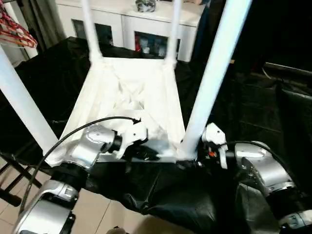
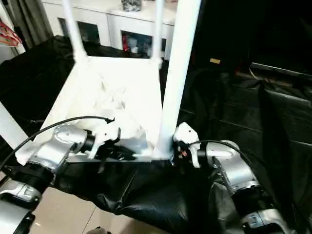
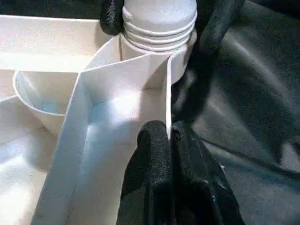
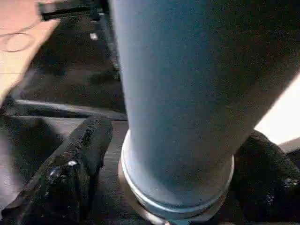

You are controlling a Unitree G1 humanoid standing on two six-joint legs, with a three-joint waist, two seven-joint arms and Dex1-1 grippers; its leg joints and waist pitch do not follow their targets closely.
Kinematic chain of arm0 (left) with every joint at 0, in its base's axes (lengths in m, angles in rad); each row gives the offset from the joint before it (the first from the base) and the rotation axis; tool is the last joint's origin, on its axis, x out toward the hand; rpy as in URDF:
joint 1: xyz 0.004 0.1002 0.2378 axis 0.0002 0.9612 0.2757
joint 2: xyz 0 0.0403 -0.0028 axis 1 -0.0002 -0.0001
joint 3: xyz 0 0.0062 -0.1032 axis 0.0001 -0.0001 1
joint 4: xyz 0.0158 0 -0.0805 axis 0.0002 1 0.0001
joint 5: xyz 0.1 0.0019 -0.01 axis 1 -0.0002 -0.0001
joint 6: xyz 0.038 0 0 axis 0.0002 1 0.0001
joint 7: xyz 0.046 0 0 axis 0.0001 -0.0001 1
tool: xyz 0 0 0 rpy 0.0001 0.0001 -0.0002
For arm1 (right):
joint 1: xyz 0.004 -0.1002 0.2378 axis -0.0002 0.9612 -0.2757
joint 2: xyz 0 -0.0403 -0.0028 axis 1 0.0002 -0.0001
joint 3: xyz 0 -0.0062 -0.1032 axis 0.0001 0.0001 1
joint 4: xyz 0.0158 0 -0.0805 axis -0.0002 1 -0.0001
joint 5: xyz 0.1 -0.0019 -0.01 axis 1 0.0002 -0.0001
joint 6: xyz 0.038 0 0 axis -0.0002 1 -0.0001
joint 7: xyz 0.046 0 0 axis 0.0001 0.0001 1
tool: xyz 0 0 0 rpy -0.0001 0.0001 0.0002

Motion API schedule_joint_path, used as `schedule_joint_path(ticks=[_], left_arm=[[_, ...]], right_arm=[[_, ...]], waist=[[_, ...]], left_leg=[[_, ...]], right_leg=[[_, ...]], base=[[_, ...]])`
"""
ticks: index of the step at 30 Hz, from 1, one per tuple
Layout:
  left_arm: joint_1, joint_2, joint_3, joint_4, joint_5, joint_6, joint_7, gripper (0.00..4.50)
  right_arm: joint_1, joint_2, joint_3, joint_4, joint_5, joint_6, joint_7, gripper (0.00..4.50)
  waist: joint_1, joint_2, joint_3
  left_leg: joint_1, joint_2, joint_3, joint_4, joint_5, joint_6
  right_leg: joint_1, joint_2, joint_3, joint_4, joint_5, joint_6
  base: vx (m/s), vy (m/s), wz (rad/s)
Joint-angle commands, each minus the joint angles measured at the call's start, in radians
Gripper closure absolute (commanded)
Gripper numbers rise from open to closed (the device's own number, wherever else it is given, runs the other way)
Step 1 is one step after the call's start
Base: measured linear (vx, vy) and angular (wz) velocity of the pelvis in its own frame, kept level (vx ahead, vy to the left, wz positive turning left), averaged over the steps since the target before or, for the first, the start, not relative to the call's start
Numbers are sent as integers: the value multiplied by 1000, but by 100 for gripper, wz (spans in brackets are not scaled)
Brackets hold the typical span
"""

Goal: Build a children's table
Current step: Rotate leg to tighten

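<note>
The white children's table lies upside down on a black cloth, its ribbed underside (image 1: 131, 97) facing up and four white legs standing in the corner sockets. My right gripper (image 1: 193, 153) is closing on the base of the near right leg (image 1: 214, 73), one black finger (image 4: 79, 159) on each side of it. My left gripper (image 3: 168, 140) is shut on the thin near rim wall (image 3: 140, 84) of the tabletop, close to that same corner. The leg's ribbed end (image 3: 159, 23) sits in its socket. The near left leg (image 1: 22, 107) rises beside my left forearm.
A white cabinet with glass doors (image 1: 126, 24) stands behind the table. The black cloth (image 1: 253, 107) spreads to the right and hangs over the front edge above a tiled floor (image 1: 97, 209). A dark frame (image 1: 9, 175) stands at the lower left.
</note>
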Motion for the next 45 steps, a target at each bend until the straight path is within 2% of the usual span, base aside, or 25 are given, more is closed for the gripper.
schedule_joint_path(ticks=[1, 5, 6, 10, 11, 12, 18, 20, 21, 22, 23, 24, 26, 27, 28, 30, 32, 34, 35, 36, 39, 43, 44, 45], left_arm=[[-9, -6, -2, -37, -49, -11, -41, 450], [-10, -3, -1, -36, -47, -13, -43, 450], [-10, -3, 0, -36, -47, -12, -43, 450], [-9, -3, 1, -34, -48, -13, -40, 450], [-9, -10, 7, -27, -46, -15, -25, 450], [-9, -10, 7, -27, -46, -15, -25, 450], [-18, -42, 33, -10, -44, -8, 51, 450], [-35, -73, 44, 20, -12, 4, 165, 450], [-44, -92, 47, 36, 4, 10, 225, 450], [-45, -97, 48, 40, 8, 12, 239, 450], [-55, -124, 51, 55, 24, 25, 309, 450], [-59, -140, 50, 60, 32, 30, 341, 450], [-59, -142, 50, 60, 33, 31, 344, 450], [-68, -187, 40, 68, 59, 43, 430, 450], [-69, -189, 40, 68, 60, 43, 433, 450], [-78, -230, 30, 78, 83, 52, 504, 450], [-81, -248, 26, 83, 93, 52, 529, 450], [-79, -268, 14, 81, 102, 49, 541, 450], [-78, -276, 8, 80, 106, 48, 546, 450], [-76, -281, 4, 78, 105, 47, 541, 450], [-68, -275, 0, 70, 99, 47, 522, 450], [-47, -237, -1, 41, 82, 33, 444, 450], [-34, -213, 4, 20, 63, 31, 390, 450], [-34, -213, 5, 19, 62, 31, 388, 450]], right_arm=[[-11, 3, 10, -27, 20, -4, 38, 117], [-10, 6, 11, -34, 25, -2, 45, 139], [-7, 7, 13, -36, 26, -5, 45, 159], [2, 9, 18, -44, 30, -5, 46, 176], [17, 16, 16, -53, 34, -2, 39, 178], [17, 16, 16, -53, 34, -2, 39, 180], [47, 56, -12, -63, 47, 13, -27, 182], [49, 107, -38, -26, 28, 7, -145, 182], [46, 141, -55, 4, 17, -5, -219, 182], [45, 150, -59, 11, 15, -8, -237, 182], [33, 194, -80, 55, -6, -17, -345, 182], [25, 220, -93, 79, -19, -23, -406, 182], [24, 222, -94, 81, -20, -23, -412, 183], [-6, 295, -127, 141, -42, -23, -576, 183], [-7, 297, -128, 143, -42, -23, -583, 183], [-38, 359, -152, 192, -59, -10, -720, 183], [-49, 383, -154, 210, -70, -7, -761, 183], [-57, 409, -141, 218, -80, -23, -767, 183], [-62, 422, -136, 225, -86, -37, -767, 127], [-65, 428, -132, 228, -87, -47, -757, 113], [-67, 425, -133, 223, -75, -53, -725, 90], [-63, 367, -119, 194, -69, -52, -630, 60], [-59, 327, -108, 178, -63, -59, -565, 47], [-59, 326, -108, 177, -63, -59, -563, 47]], waist=[[2, -10, -58], [9, -9, -62], [9, -10, -62], [9, -10, -62], [10, -6, -62], [10, -7, -61], [11, -6, -60], [7, -6, -57], [2, -7, -56], [2, -7, -55], [-1, -9, -57], [-5, -6, -54], [-9, -8, -55], [-13, -8, -55], [-18, -7, -56], [-24, -6, -57], [-27, -5, -57], [-26, -5, -58], [-24, -4, -60], [-24, -3, -60], [-26, -1, -57], [-25, -2, -59], [-27, -1, -61], [-27, -2, -63]], left_leg=[[6, 31, -1, -50, -188, 63], [3, 31, -1, -46, -154, 68], [2, 30, -1, -46, -156, 68], [1, 30, -1, -46, -161, 65], [1, 29, -2, -46, -161, 62], [1, 29, -1, -46, -162, 62], [4, 30, -2, -49, -187, 50], [3, 29, -3, -51, -206, 40], [5, 27, -5, -53, -233, 22], [7, 25, -5, -54, -238, 18], [4, 27, -8, -56, -230, 11], [4, 27, -9, -59, -244, 4], [9, 25, -8, -57, -256, 1], [6, 25, -7, -56, -241, 8], [4, 25, -7, -57, -230, 5], [3, 24, -9, -58, -224, -3], [6, 23, -8, -56, -226, -1], [4, 22, -6, -55, -212, 13], [5, 23, -6, -54, -207, 16], [3, 23, -5, -54, -200, 24], [4, 24, -6, -56, -222, 25], [3, 24, -6, -56, -231, 28], [2, 25, -7, -55, -211, 35], [1, 25, -7, -53, -200, 38]], right_leg=[[49, -82, 48, -73, -172, -184], [47, -79, 47, -63, -99, -200], [48, -79, 46, -62, -97, -201], [49, -81, 46, -64, -115, -193], [48, -80, 46, -64, -120, -191], [48, -80, 47, -66, -121, -188], [45, -81, 46, -71, -152, -185], [44, -83, 46, -74, -187, -177], [42, -85, 46, -82, -257, -162], [42, -86, 45, -86, -283, -152], [45, -86, 46, -84, -286, -145], [41, -85, 46, -86, -297, -143], [40, -86, 46, -88, -315, -141], [41, -86, 49, -87, -291, -141], [41, -84, 49, -84, -270, -146], [42, -84, 48, -82, -269, -148], [42, -84, 48, -84, -259, -151], [45, -83, 50, -82, -223, -151], [45, -83, 50, -80, -210, -152], [45, -83, 50, -78, -185, -158], [45, -83, 49, -82, -205, -158], [48, -83, 50, -83, -218, -154], [49, -82, 50, -78, -173, -164], [52, -82, 49, -74, -152, -170]], base=[[0, 0, 0], [0, 0, 0], [0, 0, 0], [0, 0, 0], [0, 0, 0], [0, 0, 0], [0, 0, 0], [0, 0, 0], [0, 0, 0], [0, 0, 0], [0, 0, 0], [0, 0, 0], [0, 0, 0], [0, 0, 0], [0, 0, 0], [0, 0, 0], [0, 0, 0], [0, 0, 0], [0, 0, 0], [0, 0, 0], [0, 0, 0], [0, 0, 0], [0, 0, 0], [0, 0, 0]])
